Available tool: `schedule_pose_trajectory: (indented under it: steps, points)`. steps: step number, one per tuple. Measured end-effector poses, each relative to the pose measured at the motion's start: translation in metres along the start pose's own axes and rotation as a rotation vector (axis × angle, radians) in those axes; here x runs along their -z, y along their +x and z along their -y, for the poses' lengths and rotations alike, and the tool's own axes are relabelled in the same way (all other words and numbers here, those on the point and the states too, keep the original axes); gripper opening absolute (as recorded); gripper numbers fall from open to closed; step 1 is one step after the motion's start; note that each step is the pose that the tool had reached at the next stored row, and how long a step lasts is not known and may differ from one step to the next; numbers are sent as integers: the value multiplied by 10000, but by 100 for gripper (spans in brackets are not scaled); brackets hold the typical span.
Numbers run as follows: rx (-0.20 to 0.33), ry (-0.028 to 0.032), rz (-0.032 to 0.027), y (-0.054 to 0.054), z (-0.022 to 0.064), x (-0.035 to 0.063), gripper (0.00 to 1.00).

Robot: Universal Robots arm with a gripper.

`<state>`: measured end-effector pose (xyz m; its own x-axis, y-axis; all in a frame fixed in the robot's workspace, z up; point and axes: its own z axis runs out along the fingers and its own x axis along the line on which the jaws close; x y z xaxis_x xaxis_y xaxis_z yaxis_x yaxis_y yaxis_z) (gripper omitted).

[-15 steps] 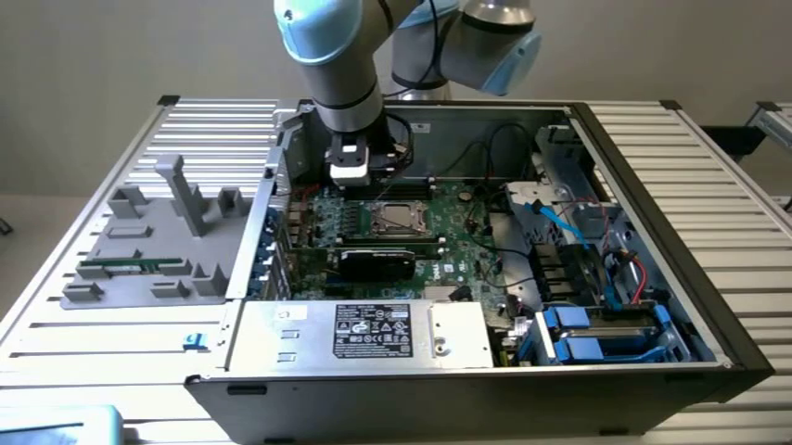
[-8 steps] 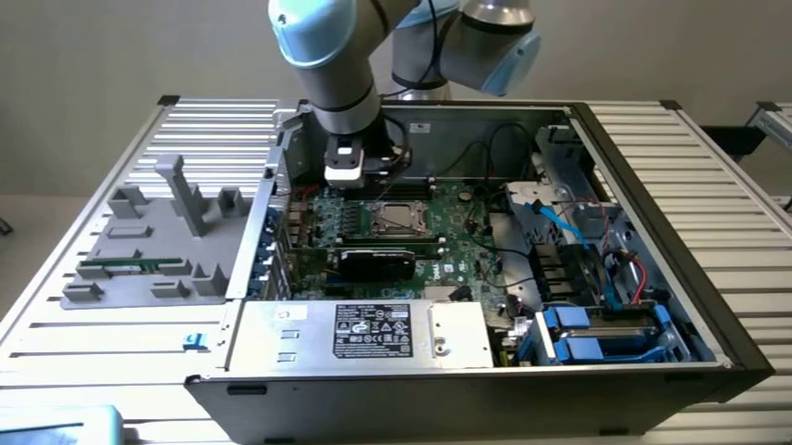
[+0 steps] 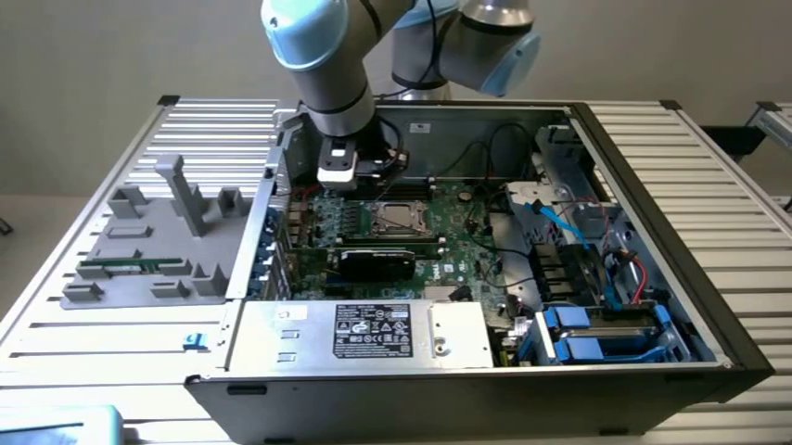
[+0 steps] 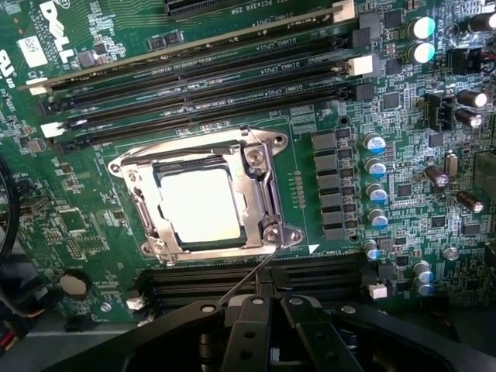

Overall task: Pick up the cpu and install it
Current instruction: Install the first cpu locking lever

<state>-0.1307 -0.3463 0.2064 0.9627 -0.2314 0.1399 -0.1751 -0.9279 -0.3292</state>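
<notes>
Most of the job looks done: the cpu [image 4: 198, 205] lies flat in its socket, under the metal frame [image 4: 260, 167]. The hand [image 4: 270, 304], fingers together and empty, hovers at ten o'clock from the cpu in the exterior view.

cpu [image 4: 198, 208] top glared white — markings unreadable, fingers [image 4: 248, 332] cut off at picture edge

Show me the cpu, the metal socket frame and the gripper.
cpu [image 4: 198, 205]: wrist view, middle of its pale top.
metal socket frame [image 4: 260, 195]: wrist view, its side bar.
gripper [image 4: 273, 304]: wrist view, between the shut fingertips.
</notes>
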Motion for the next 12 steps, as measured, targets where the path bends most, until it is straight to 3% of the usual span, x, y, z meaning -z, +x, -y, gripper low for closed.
schedule_pose_trajectory:
  steps: [3,7,12]
  points:
    - [-98,96,-7,-16,-5,-1,11]
    - [-103,103,-9,-20,-6,-3,11]
    - [-100,182,-52,-45,-16,-14,11]
